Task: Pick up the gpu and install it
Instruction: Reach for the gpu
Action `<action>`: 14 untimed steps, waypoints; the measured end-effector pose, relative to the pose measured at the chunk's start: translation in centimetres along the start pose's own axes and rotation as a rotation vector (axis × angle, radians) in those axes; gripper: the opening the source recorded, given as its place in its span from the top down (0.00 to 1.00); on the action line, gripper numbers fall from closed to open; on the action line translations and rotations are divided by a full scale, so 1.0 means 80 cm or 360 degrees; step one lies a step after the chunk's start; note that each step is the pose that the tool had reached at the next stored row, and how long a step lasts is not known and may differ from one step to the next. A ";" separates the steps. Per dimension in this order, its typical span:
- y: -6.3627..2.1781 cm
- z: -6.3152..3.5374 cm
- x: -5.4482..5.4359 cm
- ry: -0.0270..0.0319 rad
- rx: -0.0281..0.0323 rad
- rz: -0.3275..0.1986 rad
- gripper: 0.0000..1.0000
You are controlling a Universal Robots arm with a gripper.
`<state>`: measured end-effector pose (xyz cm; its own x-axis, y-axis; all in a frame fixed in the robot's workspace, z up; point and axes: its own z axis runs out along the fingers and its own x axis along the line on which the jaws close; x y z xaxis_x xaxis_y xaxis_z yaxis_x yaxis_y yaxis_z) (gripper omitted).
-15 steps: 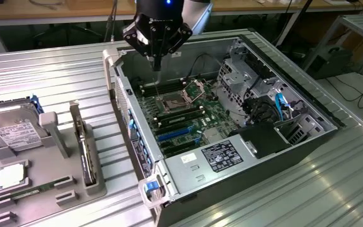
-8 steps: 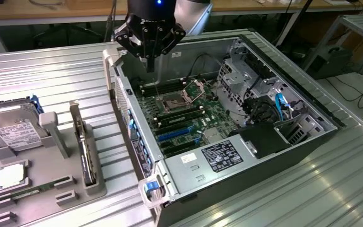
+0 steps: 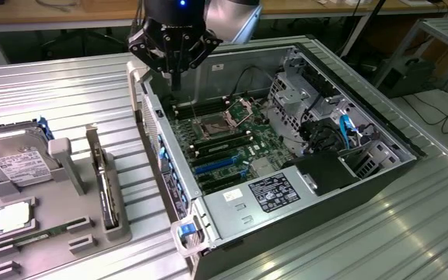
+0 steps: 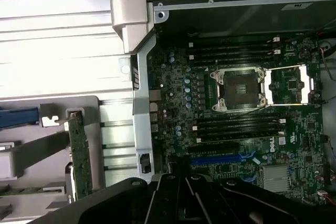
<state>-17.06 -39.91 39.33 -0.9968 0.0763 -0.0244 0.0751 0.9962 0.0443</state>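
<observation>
The gpu (image 3: 104, 182) stands on its long edge in a slot of the grey holder (image 3: 60, 227) on the exterior view's left, beside the open computer case (image 3: 286, 198). In the wrist view the gpu (image 4: 80, 156) shows its green board edge-on in the same holder. My gripper (image 3: 175, 80) hangs shut and empty above the case's rear corner, over the motherboard (image 3: 232, 146) and well apart from the gpu. Its dark fingers (image 4: 181, 182) point down toward the motherboard.
A silver hard drive (image 3: 18, 163) with a white label, a processor chip (image 3: 14, 216) and a green memory stick (image 3: 33, 239) lie in the holder. The case holds an open processor socket (image 4: 239, 87), a drive cage (image 3: 302, 99), cables and a power supply (image 3: 275, 192). Ribbed metal tabletop (image 3: 380, 233) surrounds everything.
</observation>
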 end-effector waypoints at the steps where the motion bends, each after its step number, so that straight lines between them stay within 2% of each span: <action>1: 0.000 0.000 0.004 0.00000 0.00000 0.0000 0.89; 5: -0.002 -0.001 0.021 0.00000 0.00000 0.0000 0.89; 14: -0.004 -0.001 0.042 0.00001 0.00001 0.0000 0.89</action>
<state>-20.44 -39.95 39.33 -0.9968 0.0763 -0.0244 0.0751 0.9962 0.0443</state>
